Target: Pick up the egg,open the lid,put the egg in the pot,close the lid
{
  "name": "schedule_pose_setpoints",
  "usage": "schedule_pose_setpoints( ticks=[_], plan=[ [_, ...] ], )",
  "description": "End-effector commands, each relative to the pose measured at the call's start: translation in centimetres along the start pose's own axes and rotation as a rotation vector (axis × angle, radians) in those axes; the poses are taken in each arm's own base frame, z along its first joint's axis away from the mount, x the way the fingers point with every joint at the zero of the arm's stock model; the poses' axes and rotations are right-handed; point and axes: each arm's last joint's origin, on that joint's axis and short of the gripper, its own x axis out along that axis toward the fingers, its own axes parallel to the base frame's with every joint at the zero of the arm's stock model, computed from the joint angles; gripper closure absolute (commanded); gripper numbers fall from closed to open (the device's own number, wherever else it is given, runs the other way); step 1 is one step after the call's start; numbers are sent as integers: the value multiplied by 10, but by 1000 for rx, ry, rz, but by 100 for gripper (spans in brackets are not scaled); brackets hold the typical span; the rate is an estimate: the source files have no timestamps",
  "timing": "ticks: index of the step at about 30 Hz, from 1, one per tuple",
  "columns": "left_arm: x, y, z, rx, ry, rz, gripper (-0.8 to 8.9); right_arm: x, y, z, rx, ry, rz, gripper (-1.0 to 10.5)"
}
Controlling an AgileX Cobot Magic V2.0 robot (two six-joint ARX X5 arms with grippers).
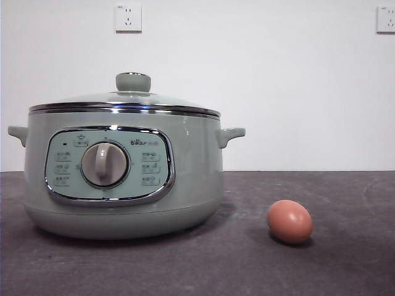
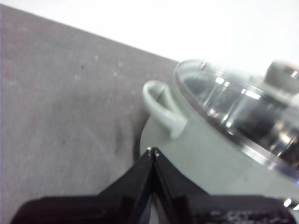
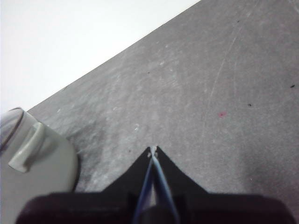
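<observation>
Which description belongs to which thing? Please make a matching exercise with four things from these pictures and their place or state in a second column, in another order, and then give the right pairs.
Things:
1. egg
2. lid
3. left hand
4. wall socket

Descriptions:
A. shut, close beside a pot handle
B. lying on the dark table, apart from the pot
C. on the white wall, above the pot
D. resting closed on the pot

Pairs: 1-B, 2-D, 3-A, 4-C
</observation>
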Motion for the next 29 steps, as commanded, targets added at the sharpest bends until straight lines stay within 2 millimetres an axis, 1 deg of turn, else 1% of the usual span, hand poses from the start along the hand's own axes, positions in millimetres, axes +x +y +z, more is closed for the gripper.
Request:
schedule_pose_setpoints(
  ticks=[1,5,10,14,18,24,25,26,27,28,29],
  plan=[
    [-7,-8,18,-2,-40,-15,820,-4,9,14,3,-9,7,956],
    [-14,-17,40,5,-61,-29,820,-6,21,35,3,21,-7,956],
    [-19,-30,70,28,-85,-66,820,-2,39,68,-109,50,-8,956],
    [-21,-40,92,78,-80,-113,820,4,55,93,-170,111,46,955],
    [-16,-47,112,87,-30,-115,819,11,69,113,-186,213,106,949],
    [3,-59,135,118,124,-237,811,27,85,134,-215,411,215,948],
    [7,-60,138,113,147,-266,799,30,86,136,-228,443,241,946],
    [11,-62,141,110,165,-294,765,32,88,138,-238,470,265,945],
    [14,-64,144,105,184,-325,701,34,89,139,-245,494,288,941],
    [18,-65,146,99,201,-345,628,38,90,140,-239,509,298,912],
    [22,-65,148,93,214,-352,573,40,90,140,-229,523,292,845]
  ],
)
